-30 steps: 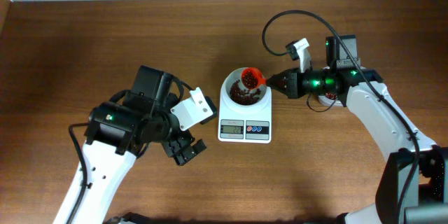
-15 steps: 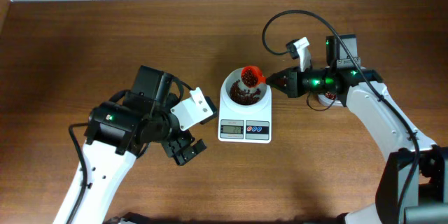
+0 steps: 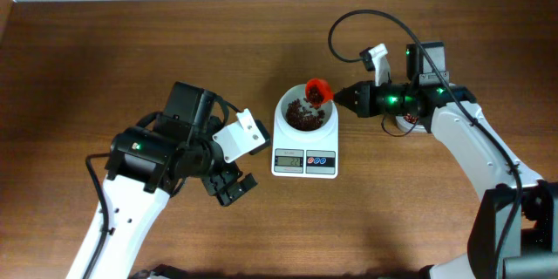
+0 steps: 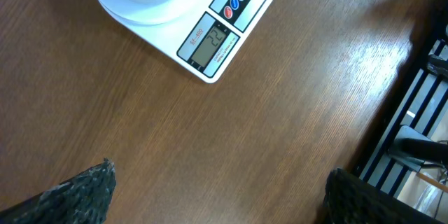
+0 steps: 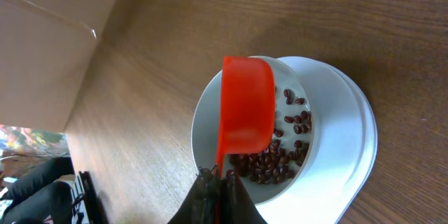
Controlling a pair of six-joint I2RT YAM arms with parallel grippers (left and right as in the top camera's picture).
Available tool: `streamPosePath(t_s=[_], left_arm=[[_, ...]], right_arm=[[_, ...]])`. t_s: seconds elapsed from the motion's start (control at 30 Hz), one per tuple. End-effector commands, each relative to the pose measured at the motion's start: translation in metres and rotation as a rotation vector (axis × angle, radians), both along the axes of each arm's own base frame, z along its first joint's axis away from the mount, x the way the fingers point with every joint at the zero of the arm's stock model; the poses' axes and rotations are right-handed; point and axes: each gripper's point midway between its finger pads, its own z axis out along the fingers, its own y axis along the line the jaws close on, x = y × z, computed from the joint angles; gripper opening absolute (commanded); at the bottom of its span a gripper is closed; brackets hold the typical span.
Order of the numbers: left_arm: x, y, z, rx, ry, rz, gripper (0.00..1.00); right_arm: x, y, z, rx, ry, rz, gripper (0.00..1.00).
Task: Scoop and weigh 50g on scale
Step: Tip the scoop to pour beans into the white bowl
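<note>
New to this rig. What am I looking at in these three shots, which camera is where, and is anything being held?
Two robot arms work at a wooden table. The wide picture comes from a fixed camera above; the other two come from cameras on each wrist, looking along that arm's fingers. In the middle stands a white scale with a white bowl on top, partly filled with dark red beans. The right gripper is shut on the handle of a red scoop, held above the bowl. The left gripper is open and empty, off to one side of the scale; its wrist view shows the scale's display.
</note>
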Motion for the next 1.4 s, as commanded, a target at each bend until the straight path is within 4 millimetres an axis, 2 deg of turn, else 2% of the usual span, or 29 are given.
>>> streamPosePath(t_s=[0.0, 0.03, 0.07, 0.1, 0.13, 0.17, 0.3, 0.4, 0.47, 0.63, 0.67, 0.73, 0.93, 1.13, 1.23, 1.37], left_arm=[[0.000, 0.002, -0.002, 0.006, 0.002, -0.008, 0.99], [0.000, 0.002, -0.002, 0.006, 0.002, -0.008, 0.99], [0.000, 0.002, -0.002, 0.006, 0.002, -0.008, 0.99], [0.000, 0.002, -0.002, 0.006, 0.002, -0.008, 0.99], [0.000, 0.002, -0.002, 0.006, 0.002, -0.008, 0.99], [0.000, 0.002, -0.002, 0.006, 0.002, -0.008, 0.99], [0.000, 0.002, -0.002, 0.006, 0.002, -0.008, 0.99], [0.000, 0.002, -0.002, 0.006, 0.002, -0.008, 0.99], [0.000, 0.002, -0.002, 0.006, 0.002, -0.008, 0.99], [0.000, 0.002, -0.002, 0.006, 0.002, -0.008, 0.99], [0.000, 0.002, -0.002, 0.006, 0.002, -0.008, 0.99], [0.000, 0.002, -0.002, 0.006, 0.002, -0.008, 0.99], [0.000, 0.002, -0.002, 0.006, 0.002, -0.008, 0.99], [0.000, 0.002, -0.002, 0.006, 0.002, -0.008, 0.99], [0.000, 0.002, -0.002, 0.006, 0.002, -0.008, 0.99], [0.000, 0.002, -0.002, 0.006, 0.002, -0.008, 0.99]], right_arm=[[-0.001, 0.005, 0.002, 0.021, 0.005, 0.015, 0.04], [-0.011, 0.015, 0.017, 0.103, -0.037, 0.109, 0.04], [-0.015, 0.019, 0.021, 0.125, -0.069, 0.152, 0.04], [-0.012, 0.015, 0.015, 0.089, -0.061, 0.126, 0.04], [-0.004, 0.002, -0.003, -0.004, 0.020, 0.011, 0.04], [-0.003, -0.001, -0.007, -0.026, 0.037, -0.014, 0.04], [-0.002, -0.001, -0.007, -0.025, 0.034, -0.014, 0.04], [-0.012, 0.013, 0.012, 0.080, -0.032, 0.105, 0.04], [-0.002, -0.002, -0.007, -0.030, 0.030, -0.015, 0.04], [-0.002, -0.001, -0.007, -0.023, 0.036, -0.018, 0.04], [-0.003, 0.000, -0.005, -0.011, 0.036, -0.010, 0.04], [-0.015, 0.019, 0.022, 0.133, -0.060, 0.146, 0.04], [0.005, 0.001, -0.001, -0.037, -0.073, 0.029, 0.04], [-0.002, 0.018, -0.005, -0.076, -0.095, 0.074, 0.04], [-0.001, 0.021, -0.011, -0.134, -0.105, 0.062, 0.04], [-0.002, 0.025, -0.007, -0.140, -0.118, 0.067, 0.04]])
